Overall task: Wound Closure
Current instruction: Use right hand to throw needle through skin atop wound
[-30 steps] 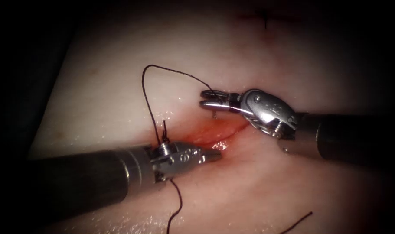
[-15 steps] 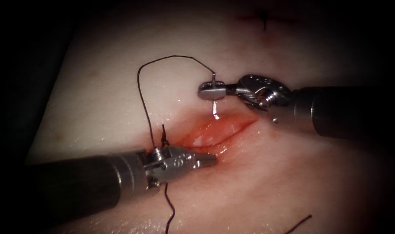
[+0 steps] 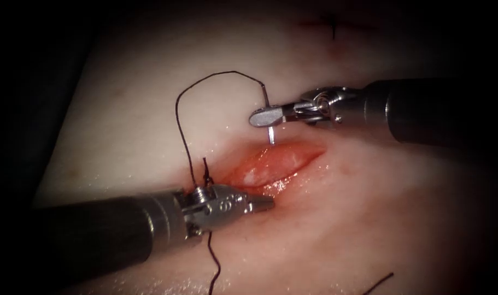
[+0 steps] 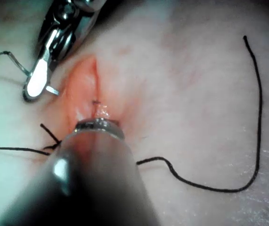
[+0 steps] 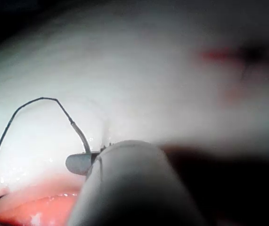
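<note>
Right tool (image 3: 266, 116): comes in from the right edge of the tissue, jaws closed on the needle, gripping it partway along its curve.
Needle (image 3: 270, 131): stands nearly upright across the closed jaws, one end sticking up above them where the thread joins, the point down at the upper lip of the cut. I cannot tell whether the tip touches the surface or is buried in it.
Left tool (image 3: 259, 203): lies low along the near lip of the cut at its left end, jaws pressed together with the tip resting at the red edge. I cannot make out anything held between them.
Thread (image 3: 205, 82): runs up from the needle's top end, arcs over the pale tissue to the left, then drops down to a small dark knot (image 3: 206, 172) at the left end of the cut, just above the left tool's wrist. Another length trails off below that tool toward the near edge.
Loose thread end (image 3: 377, 283): lies by itself near the lower right edge of the tissue.
Cut (image 3: 276, 164): gapes open, wet and red inside, slanting between the two tools.
Tissue (image 3: 139, 109): pale and glistening around the cut.
</note>
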Controlling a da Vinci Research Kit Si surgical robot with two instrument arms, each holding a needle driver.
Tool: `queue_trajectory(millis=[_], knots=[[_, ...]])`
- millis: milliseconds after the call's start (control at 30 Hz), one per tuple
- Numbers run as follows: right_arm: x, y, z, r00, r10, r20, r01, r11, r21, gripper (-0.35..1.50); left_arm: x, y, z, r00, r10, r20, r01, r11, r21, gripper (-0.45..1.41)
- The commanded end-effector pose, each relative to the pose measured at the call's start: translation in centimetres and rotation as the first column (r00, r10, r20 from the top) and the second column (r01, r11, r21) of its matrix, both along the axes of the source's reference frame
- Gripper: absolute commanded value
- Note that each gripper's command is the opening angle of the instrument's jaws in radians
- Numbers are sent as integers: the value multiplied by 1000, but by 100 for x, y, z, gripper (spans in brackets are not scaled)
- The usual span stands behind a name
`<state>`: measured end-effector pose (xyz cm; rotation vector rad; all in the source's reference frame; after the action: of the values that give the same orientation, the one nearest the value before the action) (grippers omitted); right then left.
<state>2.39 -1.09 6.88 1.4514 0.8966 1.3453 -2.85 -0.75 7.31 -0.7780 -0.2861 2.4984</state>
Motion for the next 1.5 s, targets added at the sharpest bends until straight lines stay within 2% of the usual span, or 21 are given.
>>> queue_trajectory(millis=[33, 200, 600, 633, 700, 733, 767, 800, 867, 967, 1067, 1200, 1300, 1400, 1500], knots=[[10, 0, 1, 1000, -13, -3, 13, 999, 35, -35, -6, 1, 6, 1000, 0, 1, 0, 1000, -1, -45], [15, -11, -12, 998, -55, -21, 57, 995, 83, -35, -6, 3, 8, 1000, 0, 1, 0, 1000, -1, -45], [24, -14, -23, 998, -41, -56, 48, 990, 136, -35, -5, 2, 7, 1000, 2, 0, -2, 1000, 1, -45], [26, -14, -23, 999, -11, -37, 15, 994, 104, -5, -5, 2, 7, 1000, 3, 0, -3, 1000, 1, -45], [30, -11, -23, 998, 68, 4, -68, 998, -13, 89, -5, 3, 6, 1000, 3, 0, -3, 1000, 2, -45], [31, -9, -21, 992, 122, 24, -119, 989, -82, 115, -5, 4, 5, 1000, 2, 0, -2, 1000, 3, -45], [32, -6, -20, 987, 159, 35, -154, 981, -118, 121, -6, 4, 5, 1000, 1, 0, -1, 1000, 4, -45], [33, -2, -19, 983, 183, 29, -177, 974, -144, 120, -6, 3, 4, 1000, 1, 0, -1, 1000, 4, -45], [32, 6, -14, 973, 232, 11, -223, 947, -231, 128, -7, 2, 3, 1000, 0, -1, 0, 1000, 4, -45], [24, 19, -8, 965, 262, 6, -246, 914, -324, 125, -7, 1, 2, 1000, 0, -1, 0, 1000, 4, -45], [12, 36, -7, 962, 272, 4, -232, 831, -505, 115, -4, 1, 1, 1000, 2, 0, -2, 1000, 5, -45], [-4, 50, -13, 970, 232, 68, -121, 708, -695, 113, -2, 0, 1, 1000, 4, 1, -4, 1000, 5, -45], [-9, 53, -17, 981, 164, 101, -32, 657, -753, 115, -3, 0, 1, 1000, 3, 1, -3, 1000, 5, -45], [-7, 50, -20, 985, 140, 100, -11, 636, -772, 115, -5, 1, 1, 1000, 1, -1, -1, 1000, 5, -45], [-2, 48, -24, 987, 132, 96, -11, 639, -769, 115, -6, 1, 1, 1000, 0, -1, 0, 1000, 5, -45]])
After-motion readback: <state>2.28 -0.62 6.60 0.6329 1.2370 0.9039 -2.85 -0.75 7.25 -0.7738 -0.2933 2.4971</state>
